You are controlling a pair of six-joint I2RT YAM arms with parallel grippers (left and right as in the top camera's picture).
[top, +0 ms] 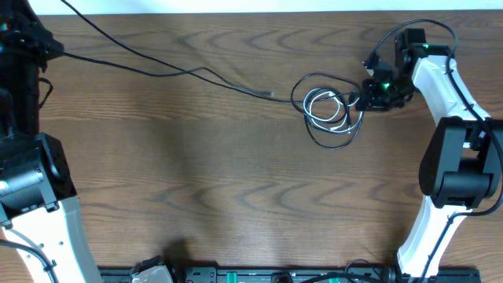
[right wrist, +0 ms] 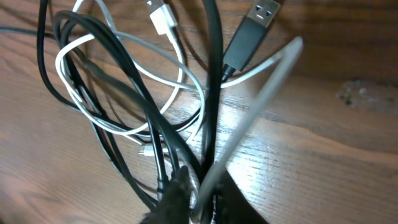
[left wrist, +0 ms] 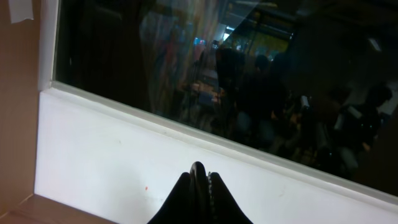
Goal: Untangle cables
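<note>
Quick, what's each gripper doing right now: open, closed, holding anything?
Left gripper: closed, holding a black cable.
Right gripper: opening to let go of the cables, black and white strands loose between its fingers.

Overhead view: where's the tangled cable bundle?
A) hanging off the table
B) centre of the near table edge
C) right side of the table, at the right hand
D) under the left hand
C: the tangled bundle of black and white cables lies right of centre, and its strands run between the fingers of the right hand. The left hand is shut and faces a white wall.
</note>
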